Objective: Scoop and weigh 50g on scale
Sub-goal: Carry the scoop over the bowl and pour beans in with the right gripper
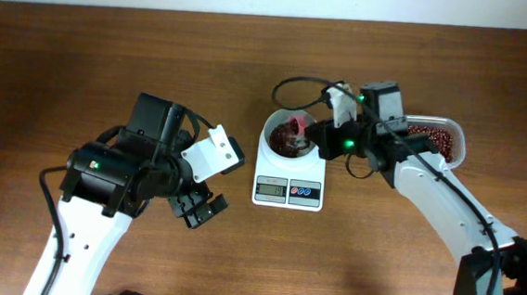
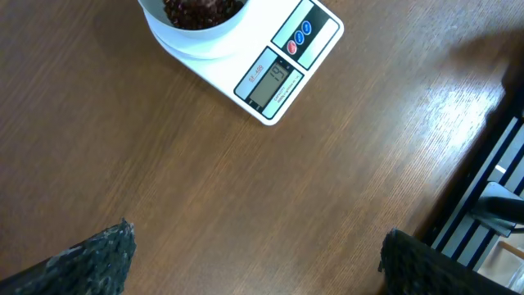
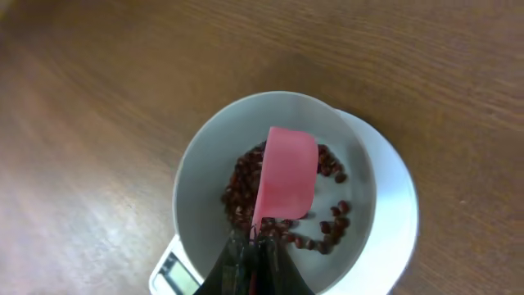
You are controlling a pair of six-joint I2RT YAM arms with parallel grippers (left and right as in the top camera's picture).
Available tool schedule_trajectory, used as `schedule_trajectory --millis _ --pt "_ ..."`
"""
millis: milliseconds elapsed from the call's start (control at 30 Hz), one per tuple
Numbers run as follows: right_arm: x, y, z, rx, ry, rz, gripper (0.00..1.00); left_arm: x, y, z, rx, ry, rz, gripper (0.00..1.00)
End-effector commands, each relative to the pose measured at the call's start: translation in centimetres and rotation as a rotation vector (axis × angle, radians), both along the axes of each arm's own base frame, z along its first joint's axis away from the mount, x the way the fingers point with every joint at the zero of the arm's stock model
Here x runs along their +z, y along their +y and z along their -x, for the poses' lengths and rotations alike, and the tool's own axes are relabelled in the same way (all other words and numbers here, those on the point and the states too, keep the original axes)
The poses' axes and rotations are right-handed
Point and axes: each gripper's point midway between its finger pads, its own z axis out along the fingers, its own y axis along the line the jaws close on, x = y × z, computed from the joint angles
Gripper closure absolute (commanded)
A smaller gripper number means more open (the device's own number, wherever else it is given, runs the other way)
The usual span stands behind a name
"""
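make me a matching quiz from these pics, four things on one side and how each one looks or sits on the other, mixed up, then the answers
Things:
1. spoon
2. left end effector
3. tub
4. scale

States:
a. white, carries a bowl of beans
b. pink, held over the bowl
c. clear, with loose beans inside
d. open, holding nothing

Pairs: 1-b; 2-d; 3-c; 4-a

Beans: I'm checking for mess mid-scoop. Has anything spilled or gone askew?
Nothing stands out. The beans lie inside the bowl on the scale, none show on the table, and the right gripper holds the pink spoon over the bowl.
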Motion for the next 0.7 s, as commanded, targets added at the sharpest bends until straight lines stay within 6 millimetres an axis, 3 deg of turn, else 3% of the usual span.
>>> schedule_trajectory --millis 0,200,367,467,567,667 --pt "2.1 0.1 -0.5 0.006 -0.130 0.107 0.96 0.0 0.1 0.0 -0.009 -0.005 -0.002 0.01" --pt "3.8 0.5 -0.1 0.033 -0.227 0.177 0.96 0.0 0.1 0.0 -0.009 -0.005 -0.001 0.01" --pt "3.9 0.3 0.2 0.032 -0.229 0.197 0.96 0.0 0.1 0.0 -0.009 -0.005 -0.001 0.01" --pt "3.5 1.5 1.2 0.123 -0.268 0.255 0.96 0.0 0.1 0.0 -0.009 -0.005 -0.001 0.01" --pt "3.4 0.2 0.2 0.047 -0.311 0.375 0.96 0.0 0.1 0.0 -0.009 -0.005 -0.002 0.01" --pt "3.5 0.9 0.6 0.070 -0.316 0.360 0.96 0.0 0.1 0.0 -0.009 -0.005 -0.002 0.01"
